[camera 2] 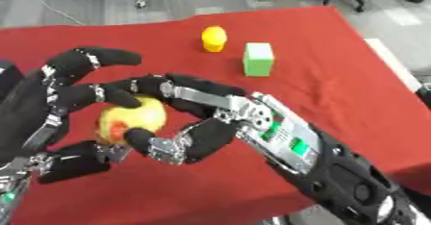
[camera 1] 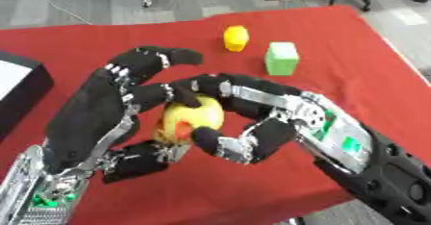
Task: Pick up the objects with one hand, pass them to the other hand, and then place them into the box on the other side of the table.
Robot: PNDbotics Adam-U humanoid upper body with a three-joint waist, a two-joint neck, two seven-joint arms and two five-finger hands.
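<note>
A yellow object with an orange-red patch point(camera 1: 192, 118) is held above the red table between both hands. My left hand point(camera 1: 93, 113) comes in from the lower left, one finger curled across the object's top and the thumb below it; another finger arches higher, off the object. My right hand point(camera 1: 273, 123) reaches in from the lower right, fingers wrapped over the object's top and the thumb pressed against its lower front. A small yellow object point(camera 1: 235, 38) and a green block point(camera 1: 282, 58) stand on the cloth farther back.
A black box point(camera 1: 21, 87) sits at the table's left edge, partly cut off. The red cloth point(camera 1: 353, 46) ends at the right and near edges, with grey floor beyond.
</note>
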